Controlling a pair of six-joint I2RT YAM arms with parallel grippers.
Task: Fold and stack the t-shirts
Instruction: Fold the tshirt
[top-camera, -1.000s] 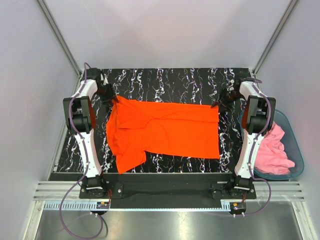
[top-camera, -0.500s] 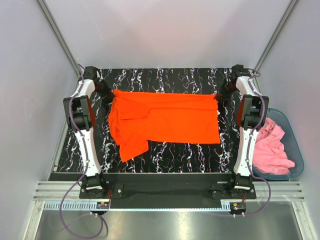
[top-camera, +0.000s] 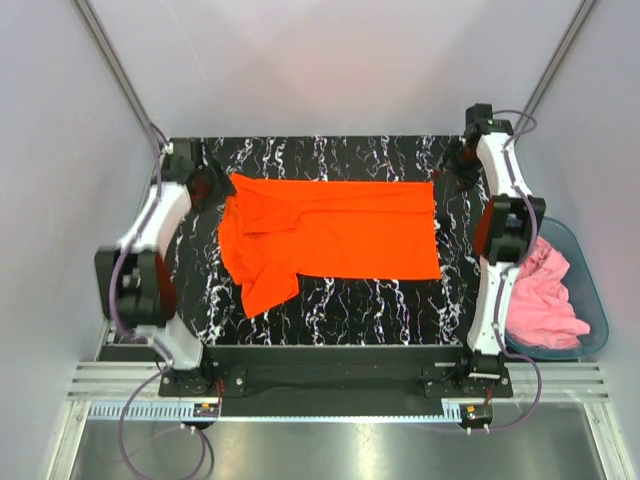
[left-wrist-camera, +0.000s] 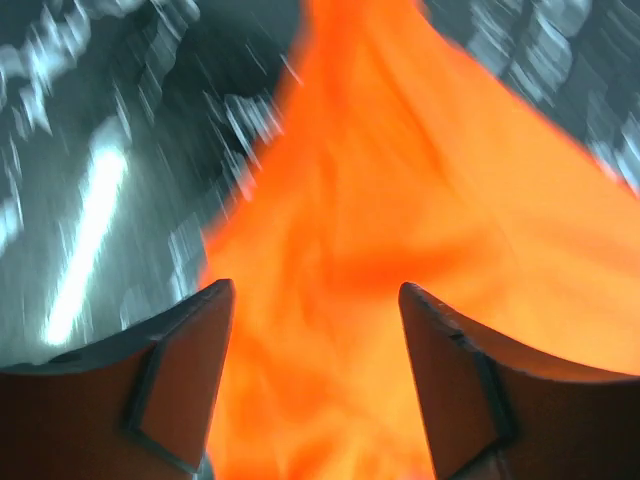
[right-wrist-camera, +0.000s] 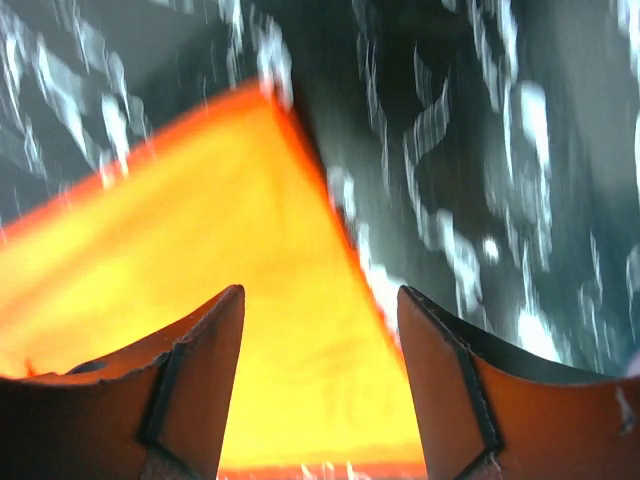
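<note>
A bright orange-red cloth t-shirt (top-camera: 330, 235) lies spread sideways across the far half of the black marbled table (top-camera: 350, 310). Its hem is to the right and its shoulders to the left, and one sleeve (top-camera: 265, 293) sticks out toward the near left. The far edge runs almost straight from one arm to the other, which suits a cloth laid out flat and square for folding. The left jaws sit at the far left corner of the shirt and the right jaws at the far right corner. In both wrist views the jaws stand wide apart with the orange cloth lying beneath them and nothing pinched. The shirt seems to rest on the table by its own weight. Some cloth is doubled over near the left shoulder and looks likely to need smoothing. The light pink t-shirt (top-camera: 545, 300) sits crumpled in a blue plastic tub (top-camera: 592, 300) off the right edge, probably waiting its turn, so no fold or stack is made yet
</note>
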